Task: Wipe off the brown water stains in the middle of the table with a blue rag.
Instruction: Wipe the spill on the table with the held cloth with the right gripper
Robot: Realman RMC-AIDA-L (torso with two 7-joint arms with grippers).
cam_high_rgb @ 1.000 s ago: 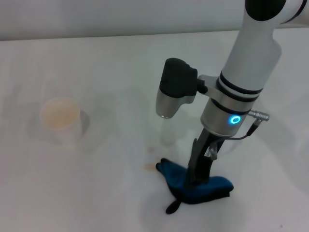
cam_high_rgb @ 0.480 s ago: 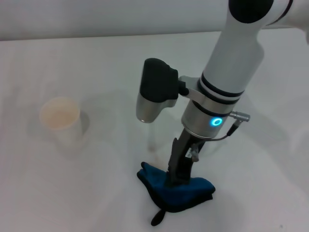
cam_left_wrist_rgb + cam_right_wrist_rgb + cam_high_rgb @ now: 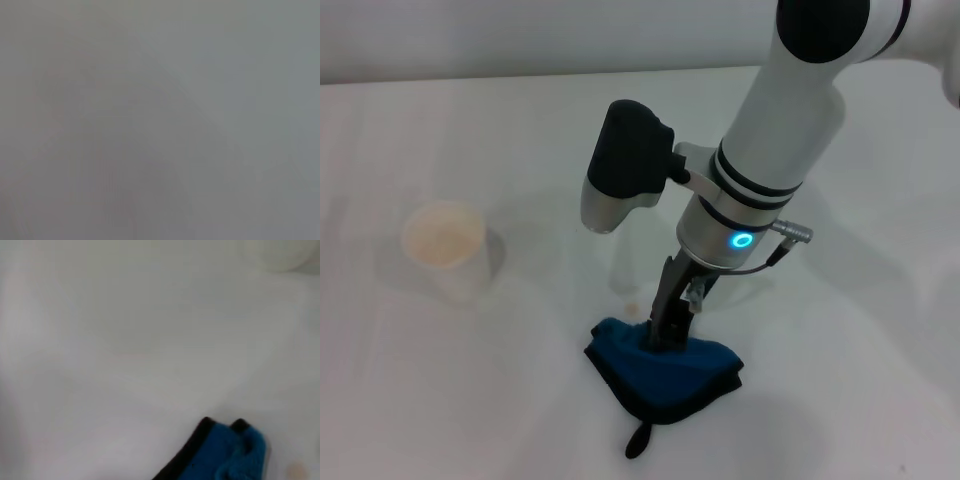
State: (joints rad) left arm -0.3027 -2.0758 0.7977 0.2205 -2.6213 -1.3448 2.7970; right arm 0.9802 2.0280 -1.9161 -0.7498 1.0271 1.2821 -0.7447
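The blue rag [image 3: 665,372] lies bunched on the white table [image 3: 840,400] in the near middle of the head view, its black loop tab [image 3: 637,440] pointing toward me. My right gripper [image 3: 665,333] comes down from above, shut on the rag's top and pressing it to the table. Of the brown water stains only a faint tan spot [image 3: 633,307] shows, just beyond the rag's far left edge; the rest is hidden or too pale to tell. The right wrist view shows a rag corner [image 3: 220,455] and a small tan spot [image 3: 298,470]. My left gripper is out of view.
A white paper cup [image 3: 447,245] with a tan inside stands on the table to the left of the rag. The right arm's black wrist camera housing [image 3: 620,165] hangs over the table's middle. The left wrist view shows only plain grey.
My right gripper has dragged the blue rag leftward across the table, over the tan spots that showed left of it earlier. The cup has not moved.
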